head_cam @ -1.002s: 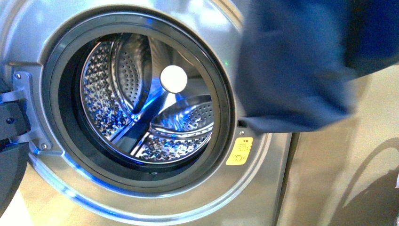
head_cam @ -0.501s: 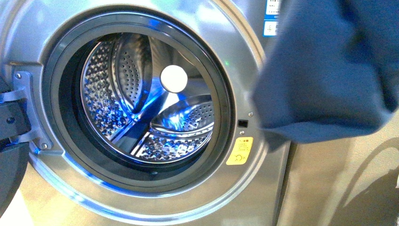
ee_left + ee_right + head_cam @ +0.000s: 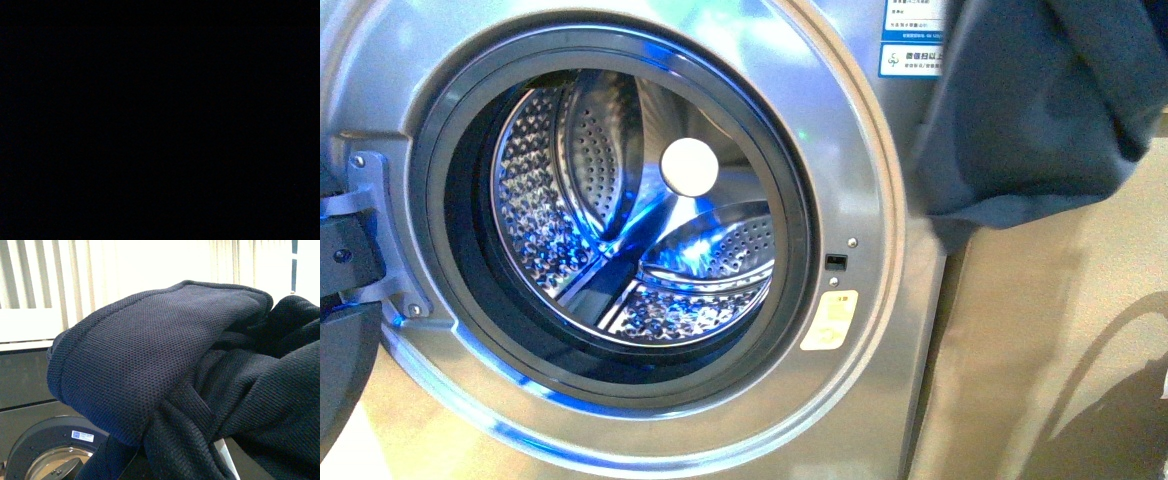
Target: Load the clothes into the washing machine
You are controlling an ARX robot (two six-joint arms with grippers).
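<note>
Two unreadable labels [image 3: 910,38] on washing machine [image 3: 880,400].

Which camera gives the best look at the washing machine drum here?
The front view: the washing machine's round mouth and perforated drum face the camera unobstructed. The right wrist view is mostly filled by the clothes and shows little of the drum. The left wrist view is dark.

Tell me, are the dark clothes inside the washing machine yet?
Out. The clothes hang high, right of the round mouth of the washing machine; its drum shows only bare steel.
</note>
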